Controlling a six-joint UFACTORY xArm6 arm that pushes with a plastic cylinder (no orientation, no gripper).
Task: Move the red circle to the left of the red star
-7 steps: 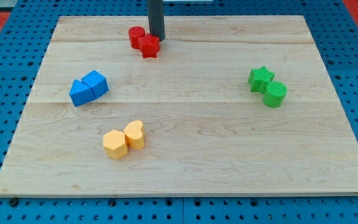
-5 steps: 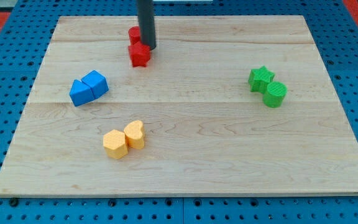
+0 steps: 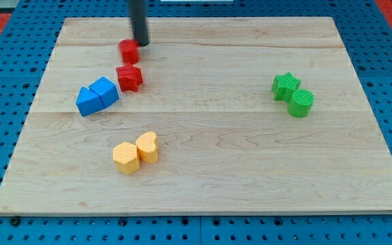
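Red circle (image 3: 128, 51): near the board's top edge, view's left of centre, directly above the red star (image 3: 129, 77), touching it or nearly so.
My tip (image 3: 141, 43): bare rod, no pincer; touches the red circle's upper right.

Pale, smooth wooden board (image 3: 209, 170); matt dark rod (image 3: 139, 20)

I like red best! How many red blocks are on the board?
2. The red circle sits near the view's top, right beside my tip. The red star lies just below it, right of the blue blocks. None seems hidden.
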